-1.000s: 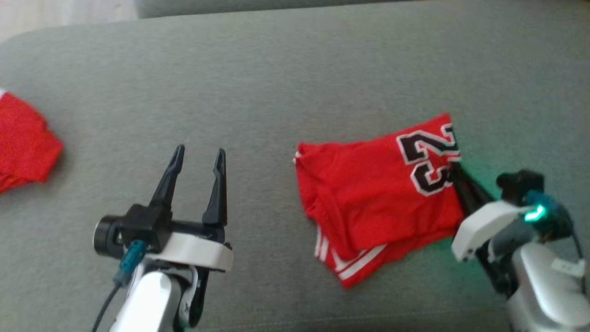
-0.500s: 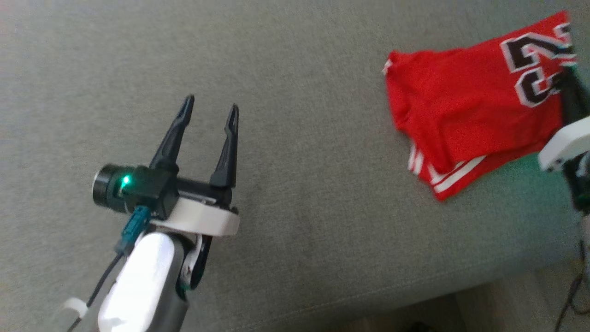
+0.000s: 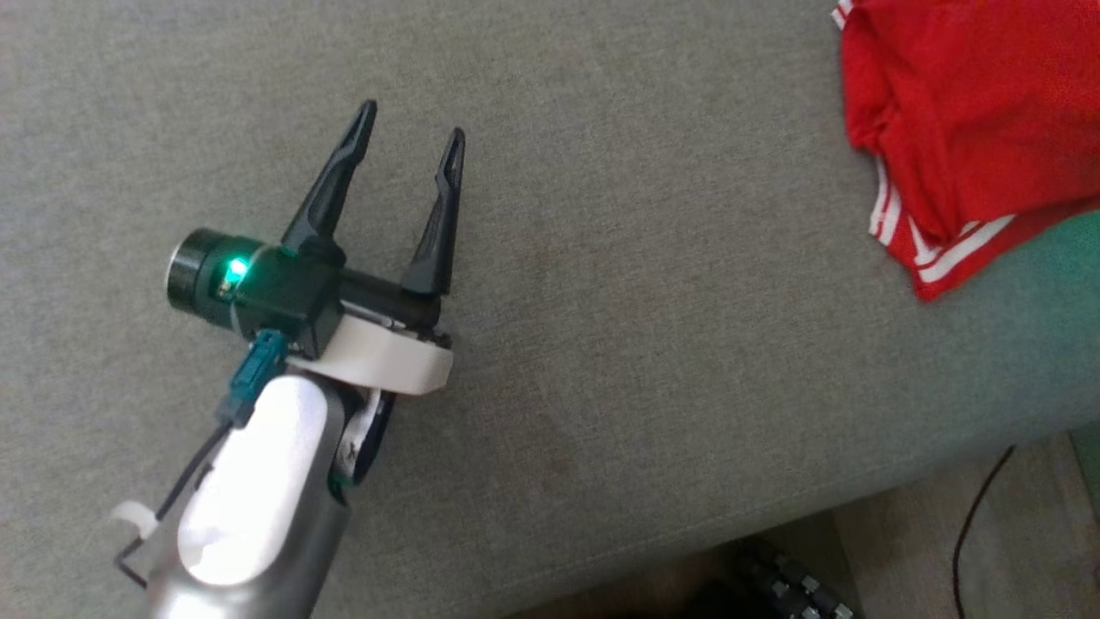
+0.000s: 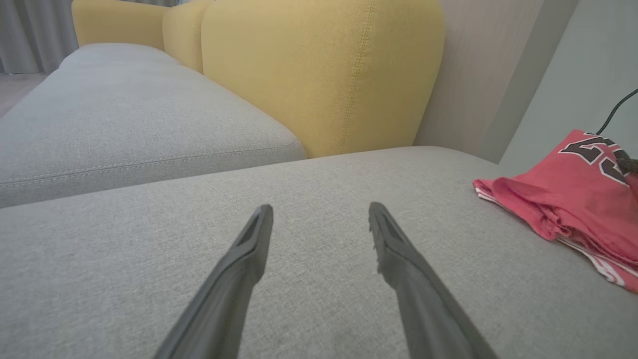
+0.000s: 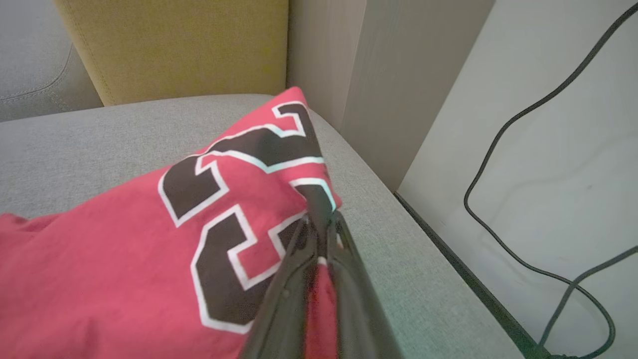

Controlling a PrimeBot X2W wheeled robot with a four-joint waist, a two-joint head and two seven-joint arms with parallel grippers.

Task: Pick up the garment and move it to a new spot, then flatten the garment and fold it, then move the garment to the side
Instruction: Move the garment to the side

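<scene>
Folded red jersey with white-striped hem [image 3: 971, 103] lies on grey fabric sofa seat [image 3: 644, 301].
Head view: jersey at two o'clock; left gripper [image 3: 413, 119] at nine o'clock, fingers spread, empty. Left wrist view: jersey at three o'clock of the parted fingers. Right wrist view: right gripper [image 5: 321, 219] clamped on the jersey's numbered edge, at six o'clock.

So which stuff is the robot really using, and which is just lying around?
Using: jersey, pinched at its edge by the shut right gripper; left gripper, open, holding nothing.
Lying around: sofa under the jersey, yellow cushion, black cable.
</scene>
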